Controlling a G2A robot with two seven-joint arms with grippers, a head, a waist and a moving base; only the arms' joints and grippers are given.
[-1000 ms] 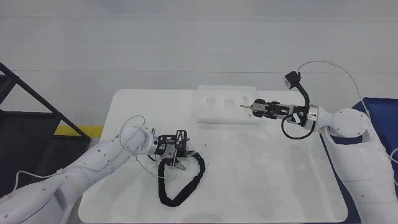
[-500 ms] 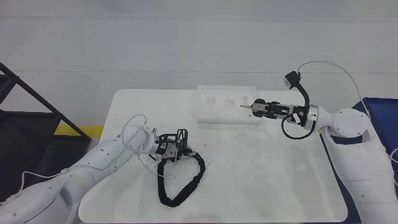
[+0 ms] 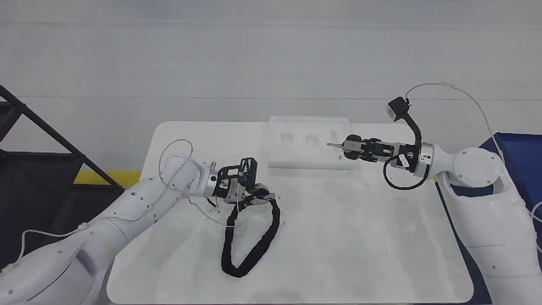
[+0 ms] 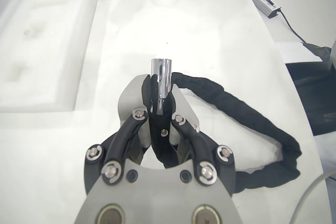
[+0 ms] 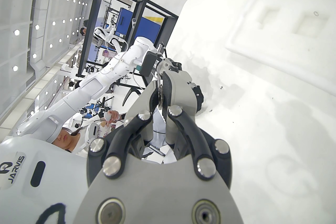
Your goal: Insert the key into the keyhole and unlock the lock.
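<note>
Up close, chrome lock barrel (image 4: 161, 74) between fingers (image 4: 130, 100) of left gripper (image 4: 159, 93).

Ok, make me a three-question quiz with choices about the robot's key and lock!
1. Where is the key? A. on the floor B. in the right gripper C. in a drawer
2. What colour is the cable of the lock? A. black B. red C. yellow
3. The left gripper is: A. wide open B. shut on nothing C. shut on the lock
Answers: 1 B, its tip sticks out between the fingers; 2 A, it looks black against the white table; 3 C, the fingers clamp its shiny end.
</note>
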